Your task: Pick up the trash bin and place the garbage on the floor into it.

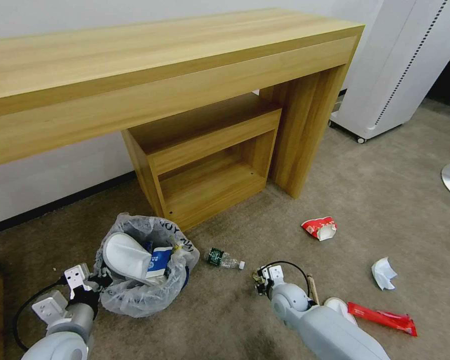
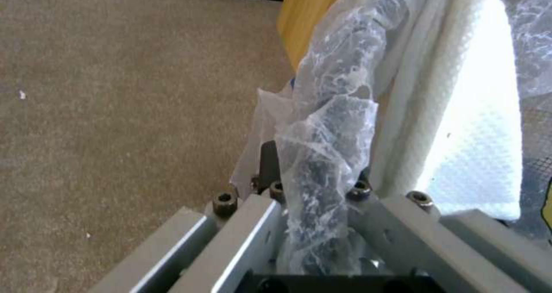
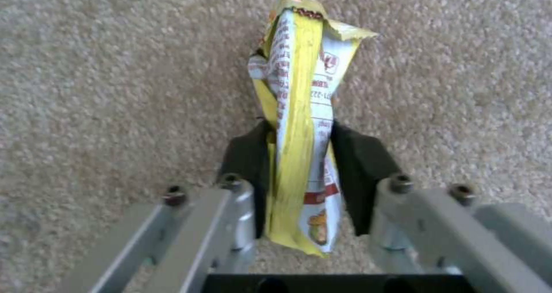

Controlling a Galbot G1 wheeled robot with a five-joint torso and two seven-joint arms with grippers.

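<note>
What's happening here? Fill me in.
The robot is clearing litter off the carpet. Its left hand is clamped on the bagged rim of the trash bin, which already holds a white slipper. Its right hand grips a yellow wrapper. A bottle and red wrappers lie scattered.

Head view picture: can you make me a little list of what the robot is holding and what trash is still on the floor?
left gripper: shut on the bag-covered rim of the trash bin
right gripper: shut on a yellow snack wrapper, over the carpet
already in bin: white slipper, white-blue paper
still on floor: bottle, crumpled red wrapper, white scrap, flat red wrapper
nearby: wooden desk
</note>
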